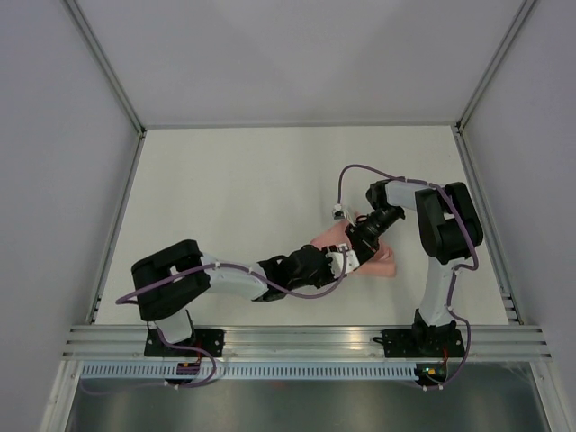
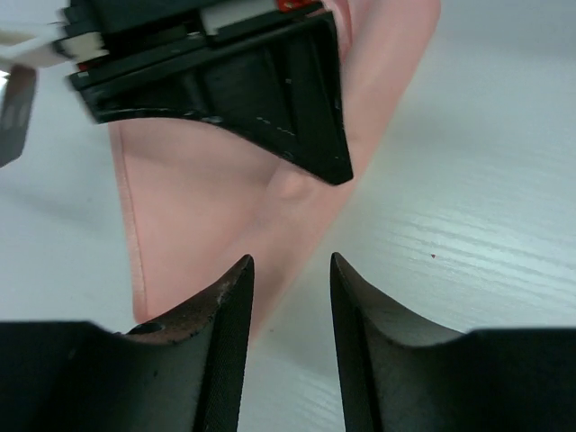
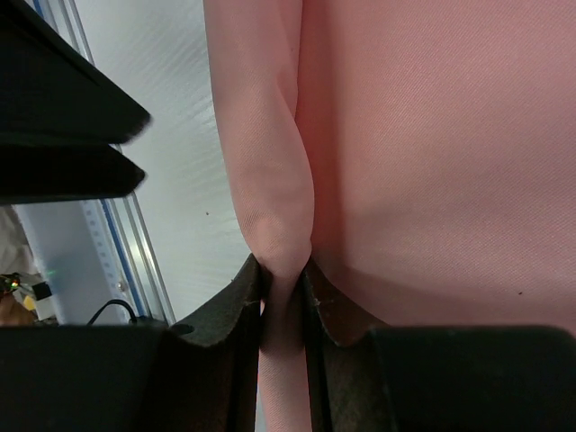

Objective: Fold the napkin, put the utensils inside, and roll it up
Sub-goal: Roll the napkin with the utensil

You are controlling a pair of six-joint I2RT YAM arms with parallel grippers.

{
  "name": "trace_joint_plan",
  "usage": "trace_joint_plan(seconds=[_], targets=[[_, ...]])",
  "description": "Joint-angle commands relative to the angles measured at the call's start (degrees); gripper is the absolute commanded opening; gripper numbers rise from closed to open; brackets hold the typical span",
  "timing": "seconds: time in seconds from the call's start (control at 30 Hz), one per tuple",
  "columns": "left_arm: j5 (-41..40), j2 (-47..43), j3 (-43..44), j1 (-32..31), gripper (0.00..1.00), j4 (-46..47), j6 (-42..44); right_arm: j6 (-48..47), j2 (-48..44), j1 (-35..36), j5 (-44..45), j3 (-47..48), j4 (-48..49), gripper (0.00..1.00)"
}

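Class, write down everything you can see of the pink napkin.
The napkin is thin salmon-pink cloth, finely woven and slightly shiny. It lies bunched on the white table, largely hidden beneath both arms from above. One rounded fold is pinched between the fingers of the right end effector. The left end effector hangs open by its edge, not gripping.

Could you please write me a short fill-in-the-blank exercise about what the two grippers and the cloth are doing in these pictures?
1. The napkin is ____ in colour.
2. The right gripper pinches a raised fold of the ____.
3. The left gripper has nothing between its fingers, and its jaws stand ____.

Missing words: pink; napkin; open.
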Motion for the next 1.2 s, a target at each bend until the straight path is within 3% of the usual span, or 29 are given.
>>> trace_joint_plan(seconds=[0.0, 0.33, 0.7, 0.9, 1.07, 1.17], targets=[[-5.85, 5.08, 4.03, -3.79, 0.46, 2.25, 12.02, -3.53, 4.02, 0.1, 5.39, -0.07, 5.14, 0.16], [-9.72, 15.38, 8.51, -7.15, 0.53, 5.41, 22.04, -3.0, 4.82, -0.07, 5.57, 0.89, 4.26, 0.16], [-11.13, 20.75, 9.13, -6.97, 0.52, 4.45, 22.75, -3.17, 5.61, -0.25, 5.48, 1.77, 3.47, 0.16], [-8.32, 20.66, 8.78, -5.13, 0.46, -0.29, 20.03, -3.17, 5.52, -0.42, 6.1, 2.04, 3.29, 0.16], [-3.93, 21.45, 10.8, -3.63, 0.31, -7.06, 18.18, -3.17, 5.43, -0.69, 6.19, 2.04, 3.29, 0.16], [-1.03, 21.89, 12.29, -2.93, 0.2, -11.36, 16.86, -2.82, 5.08, -0.86, 6.62, 2.04, 3.73, 0.22]])
